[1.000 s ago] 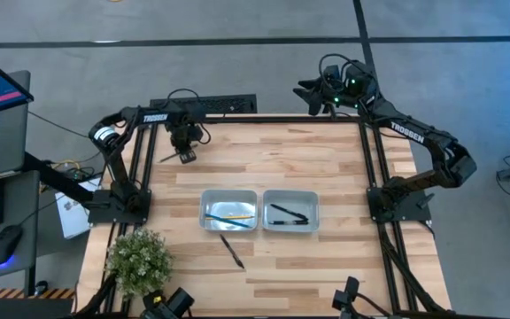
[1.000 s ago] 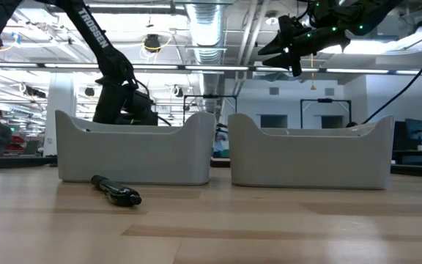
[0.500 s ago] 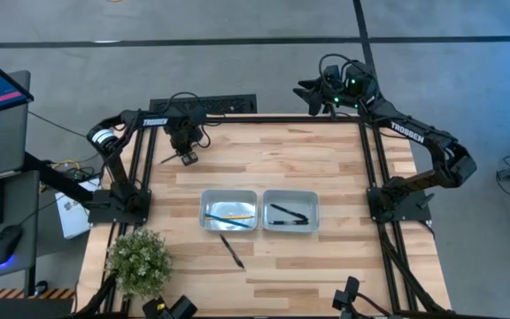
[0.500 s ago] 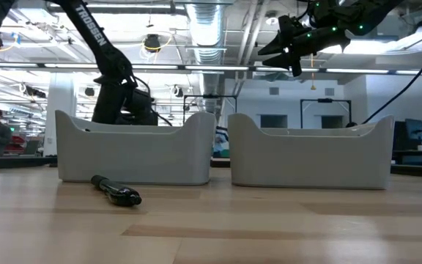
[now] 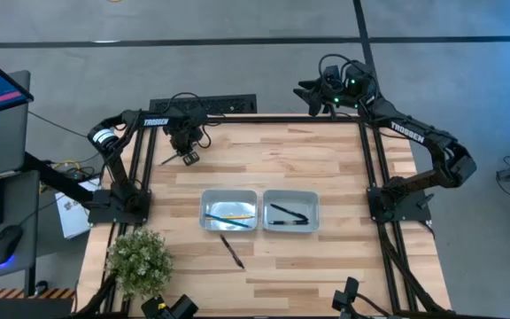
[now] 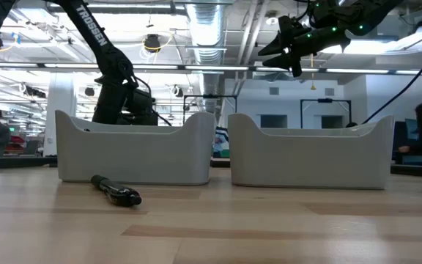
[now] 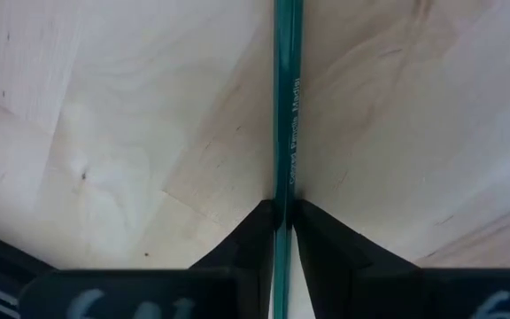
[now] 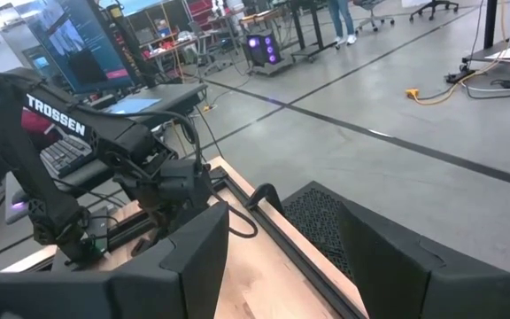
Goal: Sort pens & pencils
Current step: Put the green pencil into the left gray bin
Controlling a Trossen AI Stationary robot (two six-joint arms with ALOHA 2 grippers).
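**A:** Toward eleven o'clock on the table point(image 5: 326, 168), what do we find?

**B:** We find the left tool point(image 5: 187, 156) low over the wood, its two dark fingers point(image 7: 246, 232) closed tight on a greenish-dark pencil point(image 7: 286, 106). In the left wrist view the pencil runs straight out from between the fingertips, lying close along the bare wood.

**A:** And the trays?

**B:** At the centre of the table we see two grey trays side by side. The left tray point(image 5: 205, 206) holds a yellow pencil point(image 5: 234, 213) and a light blue pencil point(image 5: 223, 217), lying close together. The right tray point(image 5: 313, 204) holds two black pens point(image 5: 289, 213).

**A:** Anything loose?

**B:** We see one more black pen point(image 5: 232, 251) lying on the table just beyond the left tray, toward six o'clock. In the low view it rests on the wood in front of that tray.

**A:** Where is the other arm?

**B:** We find the right tool point(image 5: 310, 93) raised high beyond the table's edge at about one o'clock, well apart from everything. Its fingers point(image 8: 193, 257) stand spread, holding nothing.

**A:** Anything else?

**B:** A small green plant point(image 5: 138, 260) sits at the seven o'clock corner.
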